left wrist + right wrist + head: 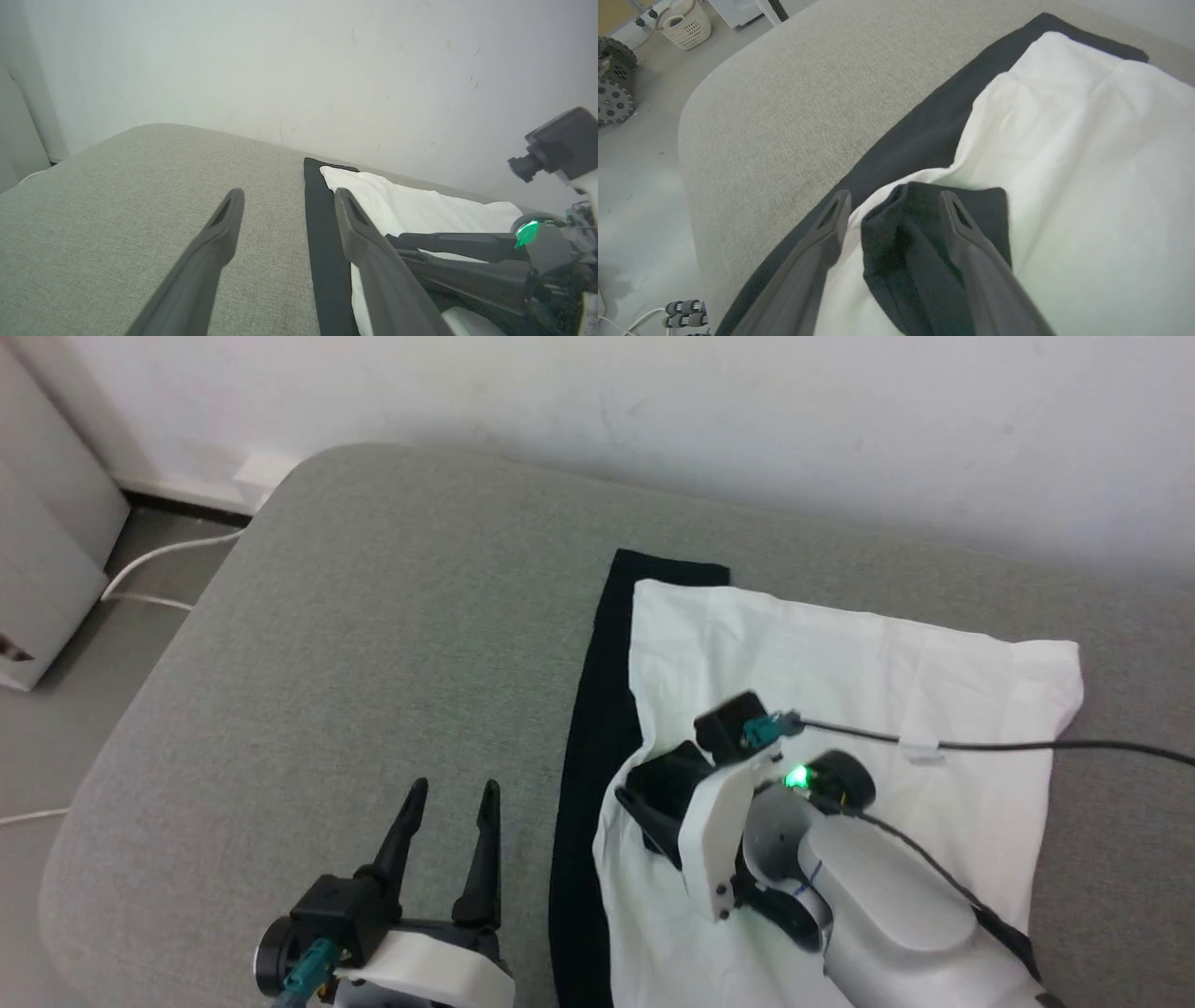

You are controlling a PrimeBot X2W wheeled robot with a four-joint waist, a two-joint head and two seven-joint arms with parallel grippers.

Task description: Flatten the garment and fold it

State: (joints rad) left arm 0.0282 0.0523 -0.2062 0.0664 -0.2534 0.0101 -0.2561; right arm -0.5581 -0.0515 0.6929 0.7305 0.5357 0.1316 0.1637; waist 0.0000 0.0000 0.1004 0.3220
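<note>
The garment (pixel 840 653) lies on the right half of a grey cushion (pixel 373 635), white body up and mostly flat with some light creasing. A long black strip (pixel 583 728) runs along its left edge, out from under the white, lying flat on the cushion.

Over to the right gripper (pixel 894 195): it's low over the near left part of the white body, fingers pointing toward the black strip. The right wrist view shows the jaws spread, with a bunched black fold (pixel 896 252) sitting between the 2 fingers. That fold touches the right-hand finger in that view, while a sliver of white shows between it and the other one, so it's bracketed, not pinched. A green light (pixel 795 777) glows on the wrist, and a dark cable (pixel 1027 745) trails from it across the white cloth and off to the right.

Now the left gripper (pixel 454 786): it's over bare cushion, just left of the black strip and not touching the cloth. Its jaws are spread wide with nothing between them. From the left wrist view, the other arm's 2 dark fingers (pixel 448 242) reach in low over the white fabric.

Behind the cushion there's a white wall (pixel 653 411). At far left, the floor (pixel 56 709) carries a thin white cord (pixel 159 553).
</note>
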